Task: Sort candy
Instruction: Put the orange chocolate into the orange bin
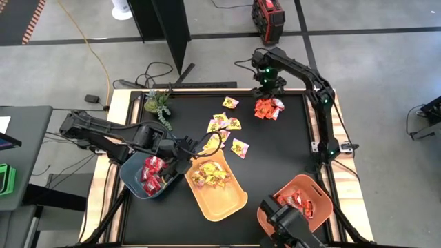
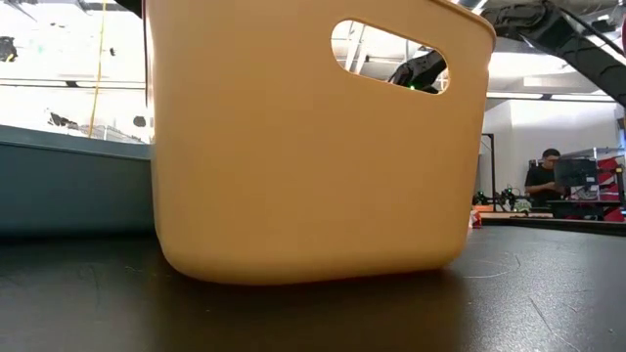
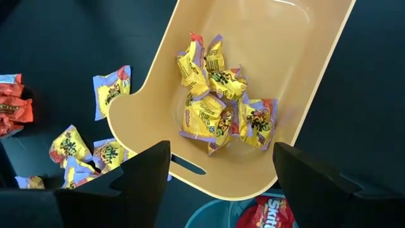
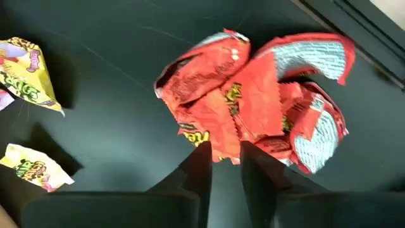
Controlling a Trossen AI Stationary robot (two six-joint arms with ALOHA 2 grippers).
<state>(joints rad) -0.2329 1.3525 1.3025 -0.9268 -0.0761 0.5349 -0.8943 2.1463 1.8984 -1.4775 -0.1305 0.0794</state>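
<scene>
My right gripper (image 4: 220, 166) is above the far side of the black table (image 1: 289, 158), over the pile of orange-red candy (image 4: 253, 104). My 2 fingers (image 4: 197, 170) stand narrow, close together; I cannot tell whether an orange-red wrapper is held between their tips.

My left gripper (image 3: 218, 166) hangs with its jaws wide and nothing between them, above the far left end of the yellow bin (image 3: 316, 82), which holds a heap of yellow candy (image 3: 218, 104). More yellow sweets (image 1: 224, 125) lie loose on the table between that bin and the orange-red pile, and 2 of them show beside my right fingers in the right wrist view.

The blue-grey bin (image 1: 131, 180), touching the yellow one, holds deep red candy (image 1: 153, 172). The orange bin (image 1: 318, 213) at the near right corner holds a few orange-red sweets. A green plant sprig (image 1: 158, 105) lies at the far left corner.
</scene>
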